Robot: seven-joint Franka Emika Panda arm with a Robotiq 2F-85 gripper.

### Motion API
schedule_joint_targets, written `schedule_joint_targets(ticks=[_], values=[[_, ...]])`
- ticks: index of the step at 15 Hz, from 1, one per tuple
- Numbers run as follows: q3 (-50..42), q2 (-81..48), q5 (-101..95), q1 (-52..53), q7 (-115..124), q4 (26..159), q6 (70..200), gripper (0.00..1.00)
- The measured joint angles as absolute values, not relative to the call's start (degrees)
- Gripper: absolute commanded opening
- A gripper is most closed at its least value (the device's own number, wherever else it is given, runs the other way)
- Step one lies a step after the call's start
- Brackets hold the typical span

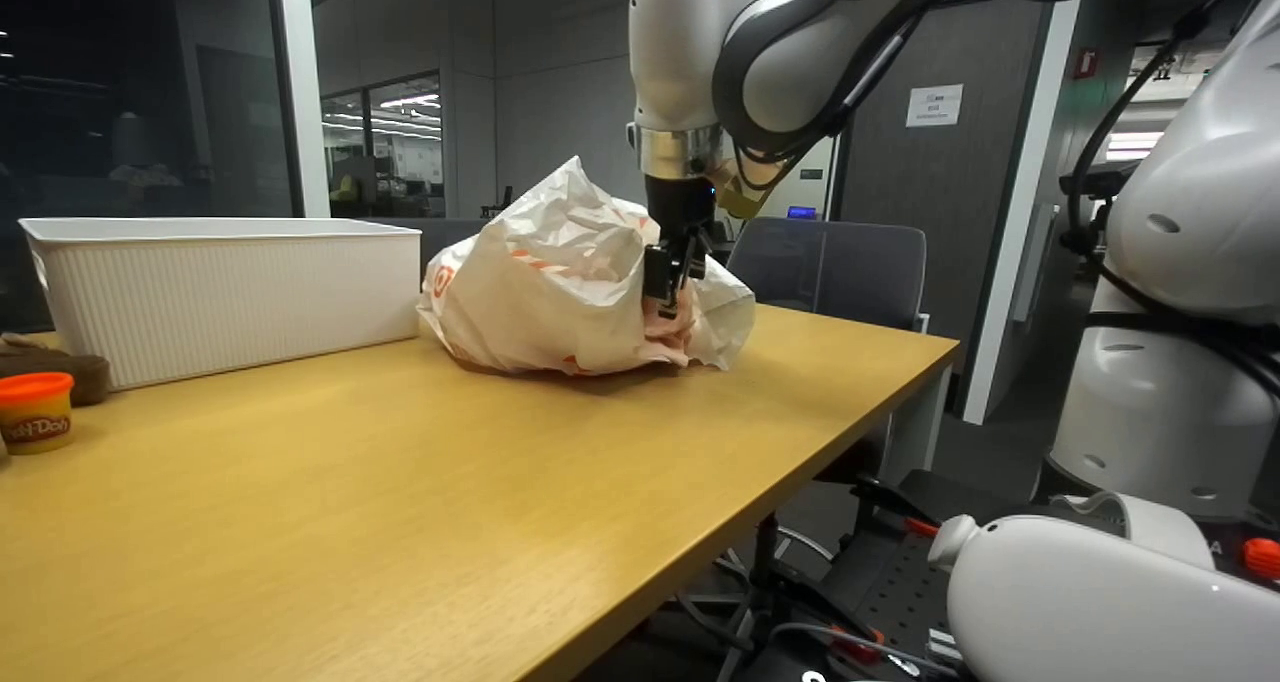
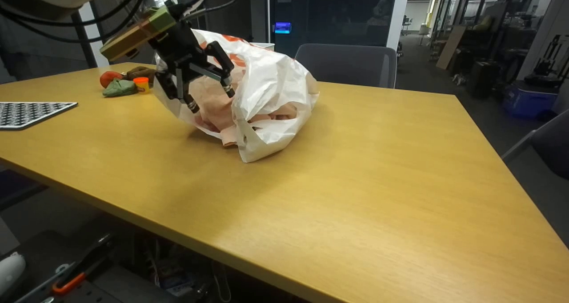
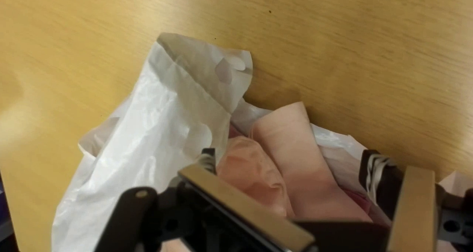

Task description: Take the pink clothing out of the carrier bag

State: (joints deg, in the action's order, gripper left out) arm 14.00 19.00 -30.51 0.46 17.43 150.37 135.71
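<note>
Yellow wood-grain table point(image 1: 380, 482), seen in all 3 views. On it, 1 crumpled white plastic carrier bag point(image 1: 550, 312) with orange-red print; at the bag's 9 o'clock in an exterior view, 1 white ribbed rectangular bin point(image 1: 230, 302). Pink cloth garment point(image 2: 220, 109) lies in the bag's mouth; wrist view shows 1 flap reaching past the rim toward 11 o'clock. Black 2-finger gripper point(image 2: 211, 98) hangs at that mouth, fingers spread wide; contact with the garment cannot be told. Grey mesh-back chair point(image 2: 346, 63) stands at 2 o'clock from the bag in an exterior view.
</note>
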Motion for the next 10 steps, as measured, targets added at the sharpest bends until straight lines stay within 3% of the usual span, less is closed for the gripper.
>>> schedule_joint_targets(ticks=[10], values=[[12.9,11.9,-36.2,-1.4,22.1,143.5,141.2,1.00]])
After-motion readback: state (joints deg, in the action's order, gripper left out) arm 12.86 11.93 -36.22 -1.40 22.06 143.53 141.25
